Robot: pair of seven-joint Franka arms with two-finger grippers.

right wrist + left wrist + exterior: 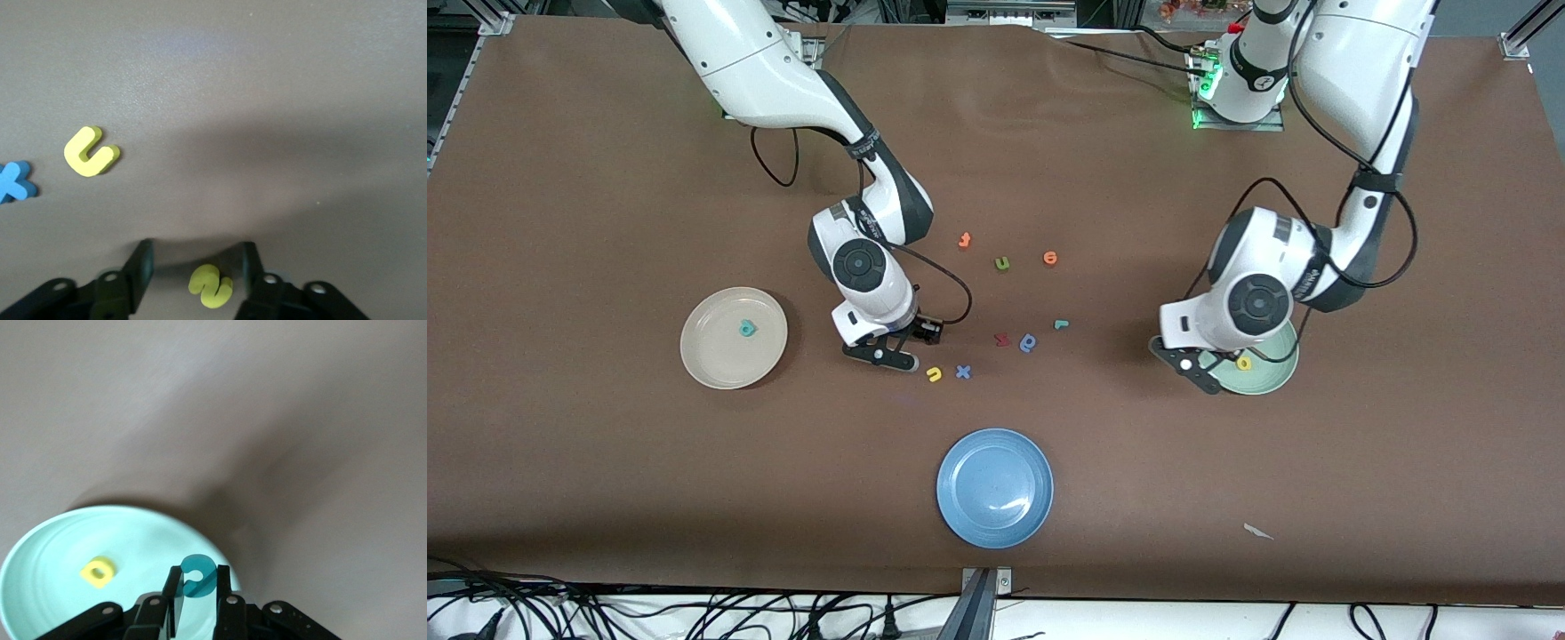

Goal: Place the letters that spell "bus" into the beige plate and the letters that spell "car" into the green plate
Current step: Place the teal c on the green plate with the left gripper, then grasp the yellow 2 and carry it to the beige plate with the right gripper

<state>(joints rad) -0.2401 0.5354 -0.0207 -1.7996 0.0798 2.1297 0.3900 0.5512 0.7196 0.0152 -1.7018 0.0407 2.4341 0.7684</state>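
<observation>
My left gripper [1209,366] hangs over the rim of the green plate [1272,378], shut on the teal c [200,561]. In the left wrist view the gripper [199,577] has the green plate [53,553] below it, with the yellow a [99,572] lying in it. My right gripper [889,351] is low at the table beside the beige plate [711,356], which holds the teal b [747,328]. Its fingers [196,257] stand open on either side of the yellow s [211,285], with a gap on each side. The yellow u [934,374] lies close by. The teal r [1061,324] lies mid-table.
A blue x [963,372] lies next to the yellow u. A red letter [1002,339] and a blue round letter [1029,342] lie mid-table. An olive u [1002,263] and two orange letters [964,239] [1050,258] lie farther from the camera. A blue plate [994,487] sits nearest it.
</observation>
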